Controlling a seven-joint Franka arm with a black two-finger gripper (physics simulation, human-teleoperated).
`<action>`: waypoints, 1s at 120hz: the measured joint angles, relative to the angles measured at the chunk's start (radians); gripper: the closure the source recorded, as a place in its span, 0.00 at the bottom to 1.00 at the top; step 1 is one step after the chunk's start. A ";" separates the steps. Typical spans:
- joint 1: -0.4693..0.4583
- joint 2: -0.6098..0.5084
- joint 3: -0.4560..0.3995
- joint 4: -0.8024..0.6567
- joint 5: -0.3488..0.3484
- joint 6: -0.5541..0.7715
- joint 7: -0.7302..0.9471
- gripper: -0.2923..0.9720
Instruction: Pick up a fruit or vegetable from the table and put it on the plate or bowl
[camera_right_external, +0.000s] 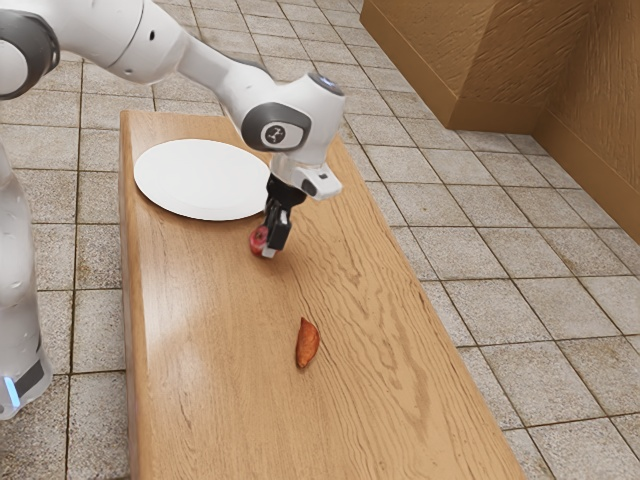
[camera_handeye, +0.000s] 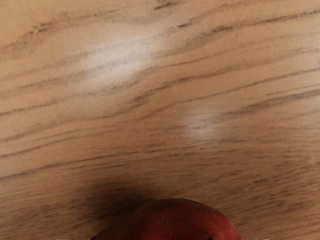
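A small dark red fruit (camera_right_external: 259, 240) sits between the black fingers of my gripper (camera_right_external: 270, 244), which is shut on it just off the white plate's near edge, low over the wood. In the wrist view the same red fruit (camera_handeye: 170, 221) bulges up right under my hand, with its dark shadow on the table top (camera_handeye: 150, 100) beside it. The round white plate (camera_right_external: 200, 178) lies flat at the table's far end, toward the exterior view's left of my gripper. An orange sweet potato (camera_right_external: 307, 343) lies on the table nearer the camera, apart from my hand.
The long wooden table (camera_right_external: 200, 380) runs from the plate toward the camera over a tiled floor. A wooden cabinet wall (camera_right_external: 500, 60) stands at the upper right, well away. Bare wood stretches around the sweet potato.
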 joint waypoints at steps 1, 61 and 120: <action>0.000 0.000 0.000 0.000 0.000 0.000 0.000 0.39; -0.001 -0.007 0.000 0.024 0.011 0.010 -0.002 0.56; -0.001 -0.065 0.168 0.082 0.101 -0.094 0.000 0.56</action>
